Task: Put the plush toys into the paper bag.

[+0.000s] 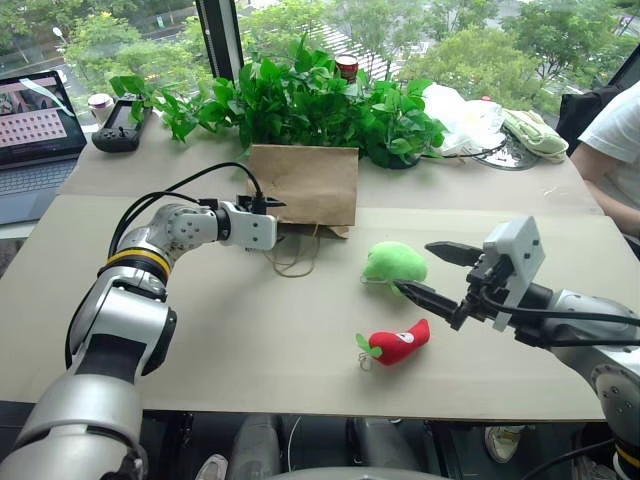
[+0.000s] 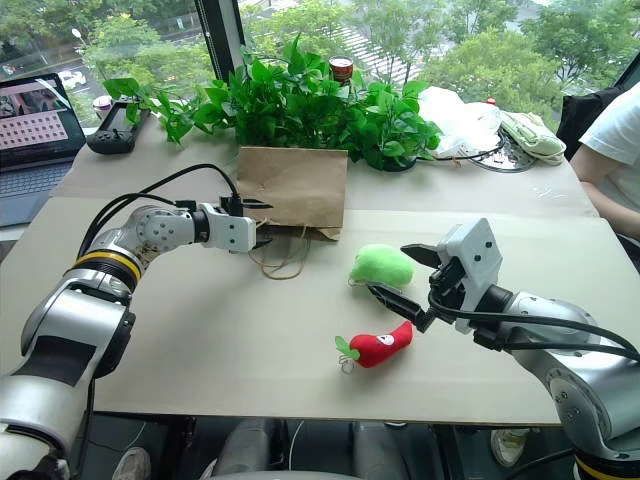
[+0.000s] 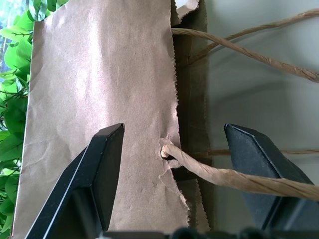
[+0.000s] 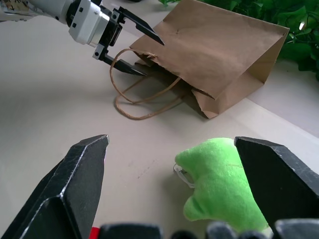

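Plain brown kraft paper bag [image 1: 305, 186] lies flat on the beige desk [image 1: 250, 340], its closed base against the row of leafy green plants [image 1: 300, 100] and its torn mouth toward the robot. Two twisted paper-cord loop handles [image 1: 290, 262] trail from the mouth onto the desk surface.

Left tool [image 4: 130, 45] sits at the bag's mouth on the robot's left corner, fingers [image 3: 94, 184] apart. In the left wrist view the upper paper edge and the root of one cord handle lie between the two fingers; neither finger visibly presses on the paper.

Rounded light-green plush toy [image 1: 395, 262] rests on the desk just off the bag's mouth, toward the robot's right. Red chili-shaped plush toy with green stem cap [image 1: 397, 343] lies nearer the robot than the green one, well apart from the bag. Neither toy is in the bag.

Right tool [image 1: 430, 270] hovers on the far side of the green plush from the bag, fingers spread wide and empty; the right wrist view shows the green toy between them.
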Motion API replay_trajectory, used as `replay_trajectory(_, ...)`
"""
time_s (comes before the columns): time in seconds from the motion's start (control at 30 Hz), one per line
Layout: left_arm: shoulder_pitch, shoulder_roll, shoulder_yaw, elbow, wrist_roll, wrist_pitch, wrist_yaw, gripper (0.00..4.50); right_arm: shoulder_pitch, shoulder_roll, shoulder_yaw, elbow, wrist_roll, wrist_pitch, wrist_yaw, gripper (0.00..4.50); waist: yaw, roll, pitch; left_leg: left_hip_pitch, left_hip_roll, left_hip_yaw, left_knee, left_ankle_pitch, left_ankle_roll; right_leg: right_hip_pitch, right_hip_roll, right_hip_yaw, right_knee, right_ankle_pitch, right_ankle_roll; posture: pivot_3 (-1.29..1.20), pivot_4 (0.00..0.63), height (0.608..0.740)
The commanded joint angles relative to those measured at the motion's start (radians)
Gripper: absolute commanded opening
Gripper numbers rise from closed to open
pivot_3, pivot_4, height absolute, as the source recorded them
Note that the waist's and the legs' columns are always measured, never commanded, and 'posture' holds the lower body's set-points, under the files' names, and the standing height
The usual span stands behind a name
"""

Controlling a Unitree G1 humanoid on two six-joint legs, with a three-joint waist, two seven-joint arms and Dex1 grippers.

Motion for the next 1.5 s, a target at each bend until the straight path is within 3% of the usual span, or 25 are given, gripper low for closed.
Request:
replay_trajectory(0.03, -0.018, 0.0, 0.035, -0.004, -0.053, -0.027, -0.046, 3.44, -0.004, -0.005, -0.03, -0.033, 0.012, -0.013, -0.006, 4.5, 0.0, 0.0, 0.0, 0.0, 0.0, 0.0, 0.0, 0.0, 0.0, 0.0, 0.0, 0.0, 0.0, 0.0, 0.0, 0.0, 0.15, 0.74)
replay_trajectory(0.07, -0.016, 0.0, 0.036, -0.006, -0.057, -0.031, -0.053, 2.92, -0.004, -0.004, -0.029, -0.032, 0.012, -0.015, -0.006, 4.5, 0.001, 0.0, 0.0, 0.0, 0.0, 0.0, 0.0, 0.0, 0.0, 0.0, 0.0, 0.0, 0.0, 0.0, 0.0, 0.0, 0.15, 0.74)
replay_trajectory(0.1, -0.015, -0.002, 0.039, -0.007, -0.064, -0.033, -0.062, 2.74, -0.005, -0.004, -0.027, -0.031, 0.011, -0.015, -0.007, 4.5, 0.001, 0.0, 0.0, 0.0, 0.0, 0.0, 0.0, 0.0, 0.0, 0.0, 0.0, 0.0, 0.0, 0.0, 0.0, 0.0, 0.15, 0.74)
replay_trajectory(0.33, -0.011, -0.016, 0.046, -0.012, -0.078, -0.041, -0.087, 0.18, -0.004, -0.004, -0.024, -0.028, 0.009, -0.017, -0.005, 4.5, 0.001, 0.0, 0.0, 0.0, 0.0, 0.0, 0.0, 0.0, 0.0, 0.0, 0.0, 0.0, 0.0, 0.0, 0.0, 0.0, 0.15, 0.74)
replay_trajectory(0.37, -0.009, -0.018, 0.046, -0.012, -0.08, -0.041, -0.089, 0.04, -0.004, -0.004, -0.025, -0.028, 0.009, -0.017, -0.005, 4.5, 0.001, 0.0, 0.0, 0.0, 0.0, 0.0, 0.0, 0.0, 0.0, 0.0, 0.0, 0.0, 0.0, 0.0, 0.0, 0.0, 0.15, 0.74)
replay_trajectory(0.53, 0.006, -0.024, 0.073, -0.013, -0.122, -0.031, -0.134, 0.04, -0.006, -0.001, -0.022, -0.027, 0.007, -0.019, -0.008, 4.5, 0.0, 0.0, 0.0, 0.0, 0.0, -0.001, 0.0, 0.0, 0.0, 0.0, 0.0, 0.0, 0.0, 0.0, 0.0, 0.0, 0.15, 0.74)
replay_trajectory(0.77, 0.055, -0.049, 0.221, -0.086, -0.381, 0.07, -0.449, 0.04, -0.035, 0.019, 0.023, -0.042, 0.018, -0.01, -0.027, 4.5, -0.001, 0.0, 0.0, 0.0, 0.0, -0.001, 0.001, 0.0, 0.0, 0.0, 0.0, 0.0, 0.001, 0.0, 0.0, 0.0, 0.15, 0.74)
replay_trajectory(0.87, 0.108, -0.06, 0.294, -0.221, -0.555, 0.244, -0.633, 0.04, -0.058, 0.047, 0.076, -0.055, 0.021, -0.001, -0.046, 4.5, -0.004, 0.0, 0.0, 0.0, 0.0, -0.001, 0.001, 0.0, 0.0, 0.0, 0.0, 0.0, 0.001, 0.0, 0.0, 0.0, 0.15, 0.74)
replay_trajectory(1.0, 0.229, -0.026, 0.348, -0.516, -0.751, 0.637, -0.783, 0.04, -0.109, 0.101, 0.155, -0.043, 0.011, 0.01, -0.074, 4.5, -0.017, 0.0, 0.0, 0.0, 0.0, -0.002, 0.002, 0.0, 0.0, 0.001, 0.0, 0.0, 0.002, 0.0, 0.0, 0.0, 0.15, 0.74)
replay_trajectory(1.23, 0.366, 0.063, 0.361, -0.823, -0.816, 0.906, -0.789, 0.04, -0.144, 0.15, 0.279, 0.009, -0.068, -0.004, -0.088, 4.5, -0.026, 0.001, 0.0, 0.0, 0.0, -0.005, 0.003, 0.0, 0.0, 0.002, 0.001, -0.001, 0.003, 0.0, 0.0, 0.0, 0.15, 0.74)
replay_trajectory(1.47, 0.361, 0.069, 0.392, -0.954, -0.864, 1.067, -0.72, 0.04, -0.181, 0.202, 0.328, 0.069, -0.134, -0.022, -0.098, 4.5, -0.017, 0.001, -0.001, -0.001, 0.0, -0.006, 0.008, 0.0, 0.0, 0.003, 0.001, -0.001, 0.003, 0.0, 0.001, 0.0, 0.15, 0.74)
replay_trajectory(1.5, 0.363, 0.069, 0.392, -0.96, -0.864, 1.071, -0.715, 0.0, -0.183, 0.209, 0.336, 0.074, -0.145, -0.024, -0.099, 4.1, -0.017, 0.001, -0.001, -0.001, 0.0, -0.006, 0.008, 0.0, 0.0, 0.003, 0.001, -0.001, 0.003, 0.0, 0.001, 0.0, 0.15, 0.74)
